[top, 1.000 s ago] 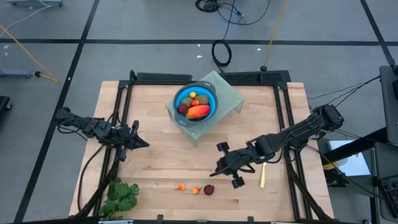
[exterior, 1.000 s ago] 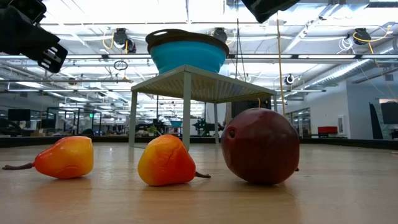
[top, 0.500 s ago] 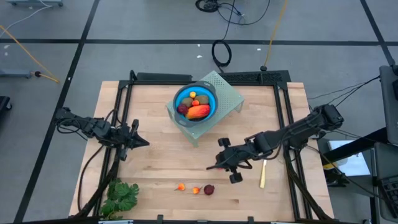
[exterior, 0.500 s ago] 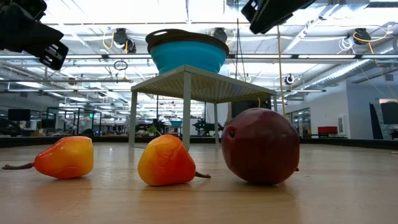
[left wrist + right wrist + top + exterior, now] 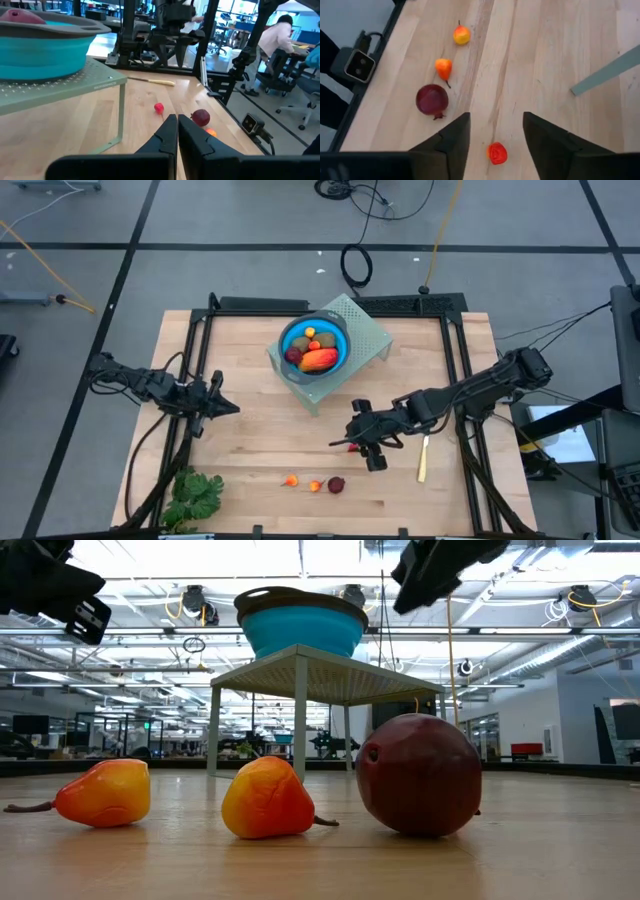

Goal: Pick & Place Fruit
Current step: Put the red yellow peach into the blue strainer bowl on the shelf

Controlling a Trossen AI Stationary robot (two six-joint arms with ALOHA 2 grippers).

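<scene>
Your fruit sits in two groups. In the blue bowl (image 5: pixel 314 343) on the pale green perforated stand (image 5: pixel 363 330) you can see a long orange-red piece (image 5: pixel 319 360), a dark red ball (image 5: pixel 293 356), brown-green ovals and small orange bits. On the bare counter (image 5: pixel 260 430), near its front edge, lie two small orange-yellow pears (image 5: pixel 100 793) and (image 5: pixel 267 799) in a row with a dark red pomegranate-like ball (image 5: pixel 419 775). A tiny red piece (image 5: pixel 496 153) lies farther in, apart from that row.

The right hand (image 5: pixel 352 443) hovers well above this tiny red piece, its fingers (image 5: pixel 451 140) spread apart with the piece below them and nothing held. The left hand (image 5: pixel 222 408) hangs over the counter's left side, fingers (image 5: pixel 165 137) pressed together and empty.

The low view gives you the pears' stems and the ball's dimpled skin up close, but it hides the bowl's contents and the tiny red piece. The high view shows you the green leafy bunch (image 5: pixel 194 496) at the front left corner and the yellow-handled knife (image 5: pixel 423 458) beside the right arm. The left wrist view adds a person (image 5: pixel 275 42) seated beyond the counter.
</scene>
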